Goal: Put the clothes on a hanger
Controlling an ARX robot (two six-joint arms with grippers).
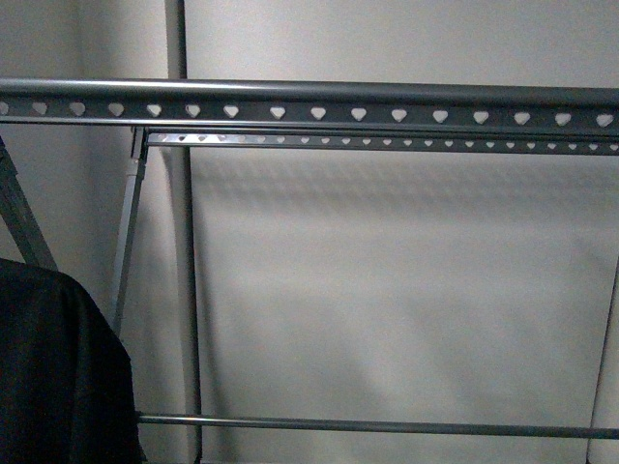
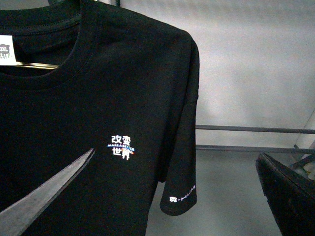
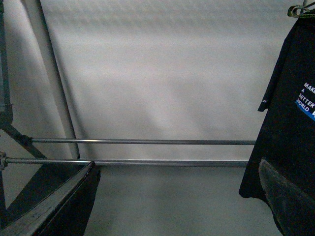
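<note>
The black T-shirt (image 2: 98, 108) hangs upright in the left wrist view, collar at the top, with the white Chinese characters and "MAKE A BETTER WORLD" print (image 2: 121, 146) on the chest. My left gripper (image 2: 177, 153) is open and empty, one finger (image 2: 44, 196) in front of the shirt's body, the other (image 2: 288, 196) off to the side of the sleeve. The shirt also shows at the front view's lower left (image 1: 58, 377) and at the edge of the right wrist view (image 3: 290, 123). My right gripper (image 3: 178, 164) is open and empty. The grey rack's heart-punched rail (image 1: 309, 101) runs across the top.
A second punched rail (image 1: 387, 142) lies behind the first. Thin lower rods (image 3: 147, 141) cross the rack in front of a plain white wall (image 1: 406, 290). Upright and slanted struts (image 1: 184, 290) stand at the left. A small hook-like piece (image 3: 300, 10) shows above the shirt's shoulder.
</note>
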